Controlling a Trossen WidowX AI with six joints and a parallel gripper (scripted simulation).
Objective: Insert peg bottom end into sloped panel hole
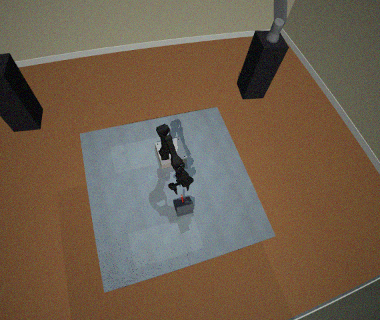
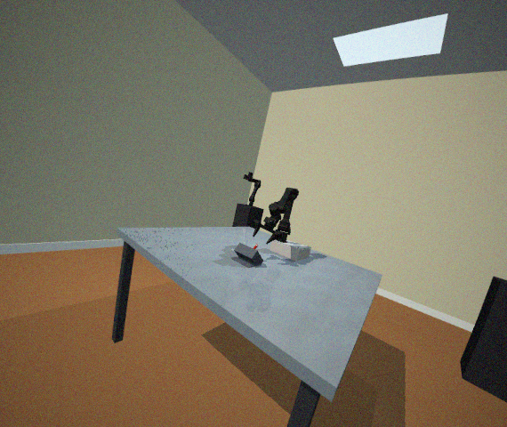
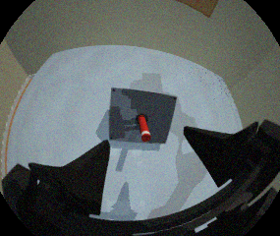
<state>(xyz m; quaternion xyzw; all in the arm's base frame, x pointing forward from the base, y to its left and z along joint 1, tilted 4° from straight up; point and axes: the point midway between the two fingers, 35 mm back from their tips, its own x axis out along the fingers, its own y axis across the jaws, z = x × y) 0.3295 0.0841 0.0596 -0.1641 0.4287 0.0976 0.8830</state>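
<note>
A short red peg (image 1: pixel 182 199) (image 2: pixel 255 246) (image 3: pixel 143 129) sticks out of the hole in the dark grey sloped panel (image 1: pixel 185 207) (image 2: pixel 245 252) (image 3: pixel 126 120) on the grey table (image 1: pixel 131 220) (image 2: pixel 290 298). My gripper (image 1: pixel 181 187) (image 2: pixel 263 233) (image 3: pixel 147 137) is open and empty. It hangs a little above and behind the panel, apart from the peg. In the wrist view both dark fingers frame the panel from below, with the peg between and beyond them.
The arm's white base block (image 1: pixel 164 159) (image 2: pixel 290 250) stands behind the panel. Dark pillars with other robot arms stand on the floor near the table.
</note>
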